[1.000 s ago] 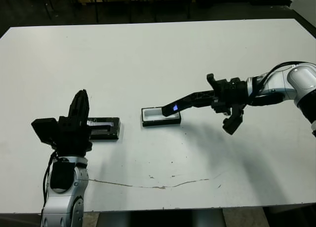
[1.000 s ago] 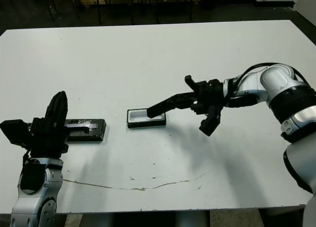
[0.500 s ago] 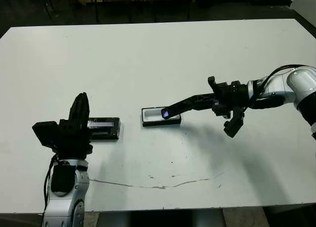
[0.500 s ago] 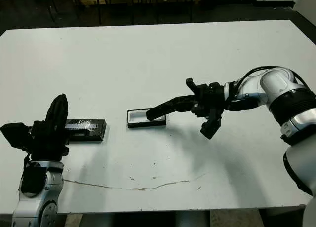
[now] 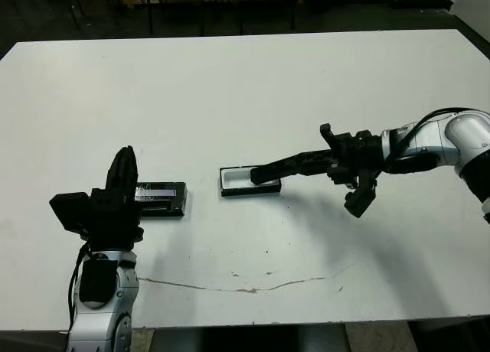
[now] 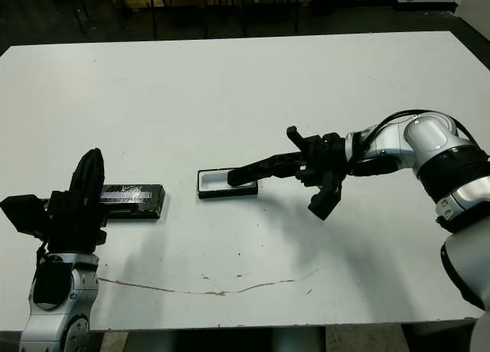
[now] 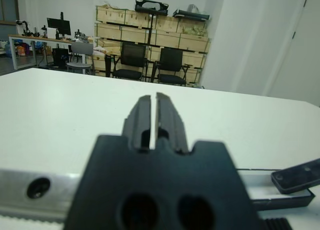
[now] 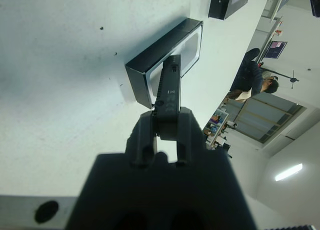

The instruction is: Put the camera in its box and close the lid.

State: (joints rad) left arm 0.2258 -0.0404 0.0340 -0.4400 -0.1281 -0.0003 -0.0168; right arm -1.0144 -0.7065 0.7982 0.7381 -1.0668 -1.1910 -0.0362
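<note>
Left to right: my left end effector (image 5: 122, 171) hovers clenched and empty, the flat black lid with its silvery strip (image 5: 161, 198) just beside it. My right end effector (image 5: 264, 172), grasping the slim black bar-shaped camera (image 8: 169, 90), has dropped lower; the screen no longer shows. The black-rimmed, white-lined box (image 5: 248, 180) lies directly beneath, so I judge release close.

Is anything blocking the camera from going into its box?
No, nothing visible. The right gripper holds the camera right over the open box, whose white inside looks empty. The lid lies off by the left gripper.
</note>
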